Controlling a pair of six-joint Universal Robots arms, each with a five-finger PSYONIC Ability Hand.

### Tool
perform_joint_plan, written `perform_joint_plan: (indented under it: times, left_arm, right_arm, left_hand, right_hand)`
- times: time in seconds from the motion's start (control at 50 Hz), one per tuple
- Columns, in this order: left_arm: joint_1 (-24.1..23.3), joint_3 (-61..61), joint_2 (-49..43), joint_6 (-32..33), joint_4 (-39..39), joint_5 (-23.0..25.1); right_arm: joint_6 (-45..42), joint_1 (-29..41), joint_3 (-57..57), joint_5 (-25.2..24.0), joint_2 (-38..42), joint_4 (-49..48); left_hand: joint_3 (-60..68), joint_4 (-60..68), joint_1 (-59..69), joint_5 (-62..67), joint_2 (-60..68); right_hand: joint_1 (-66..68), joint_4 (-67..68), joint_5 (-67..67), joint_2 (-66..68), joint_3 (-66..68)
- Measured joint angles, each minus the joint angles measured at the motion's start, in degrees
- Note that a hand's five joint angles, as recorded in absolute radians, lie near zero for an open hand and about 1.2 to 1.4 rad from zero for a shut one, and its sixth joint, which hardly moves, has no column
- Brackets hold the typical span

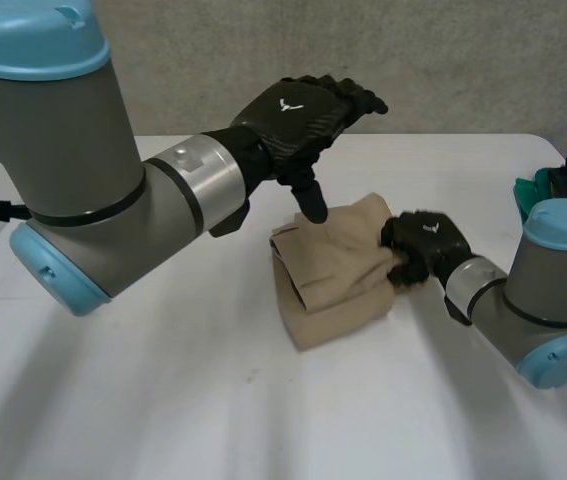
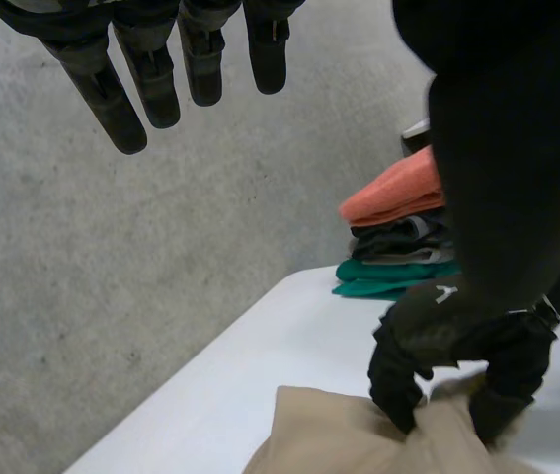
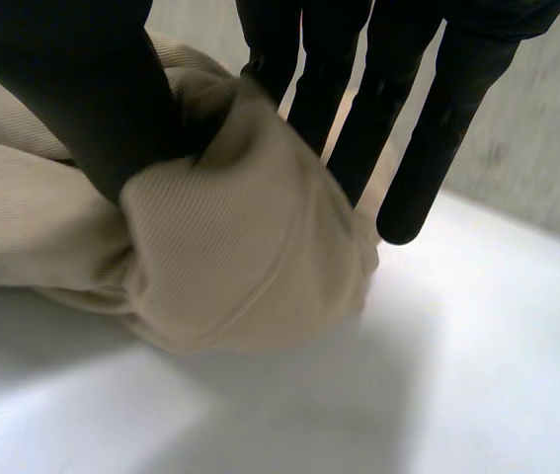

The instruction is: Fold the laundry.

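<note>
tan cloth (image 1: 333, 270), right hand (image 1: 425, 240) pinching edge

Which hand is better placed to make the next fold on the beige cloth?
Probably the right hand: its fingers pinch the beige cloth at its edge. The left hand is open above the cloth, holding nothing.

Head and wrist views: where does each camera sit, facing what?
Head view: behind, between the arms, looking down at the white table; both arms, left hand and right hand show.
Left wrist view: on the left wrist, facing the wall and folded stack; own straight fingers show.
Right wrist view: on the right wrist, close on the tan cloth; own fingers pinch it.
Shared: head and left wrist views both show the right hand gripping that cloth.
</note>
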Motion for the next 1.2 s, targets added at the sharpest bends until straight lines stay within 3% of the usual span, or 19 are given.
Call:
perform_joint_plan:
  times: [0.34,0.44,0.58,0.78,0.9,1.02,1.2]
  left_arm:
    - [-3.0,1.8,2.5,2.2,1.6,-2.6]
    - [-2.9,2.6,3.9,1.6,1.6,-3.3]
    - [-2.8,2.9,5.7,0.3,1.6,-4.1]
    - [-3.2,2.0,5.7,-0.2,1.6,-4.0]
    - [-3.8,1.6,4.9,-0.2,1.9,-4.1]
    - [-4.4,1.7,4.0,0.0,2.1,-4.1]
    - [-5.2,2.7,3.5,0.2,2.2,-4.1]
  right_arm:
    - [4.8,-3.5,-7.6,-0.2,-10.0,-11.1]
    - [7.7,-7.5,-13.3,1.9,-11.1,-13.1]
    - [15.4,-18.5,-21.4,3.5,-12.0,-13.9]
    - [24.5,-33.7,-21.1,-4.7,-7.3,-16.6]
    - [25.9,-41.1,-16.9,-11.6,0.7,-23.4]
    - [23.7,-45.0,-12.2,-14.2,4.7,-29.8]
    - [23.6,-45.7,-9.5,-14.5,3.7,-32.7]
  left_hand:
    - [0.0,0.0,0.0,0.0,0.0]
    - [0.0,0.0,0.0,0.0,0.0]
    - [0.0,0.0,0.0,0.0,0.0]
    - [0.0,0.0,0.0,0.0,0.0]
    - [0.0,0.0,0.0,0.0,0.0]
    - [0.0,0.0,0.0,0.0,0.0]
    - [0.0,0.0,0.0,0.0,0.0]
  right_hand:
    - [1.5,1.9,2.4,0.1,1.0]
    - [1.5,1.9,2.5,0.1,1.3]
    - [1.5,1.9,3.2,0.5,1.8]
    - [1.5,1.9,3.3,0.5,2.0]
    - [1.5,1.9,3.9,0.5,2.0]
    - [1.5,2.0,5.6,0.5,2.0]
    - [1.5,2.0,6.2,0.5,2.0]
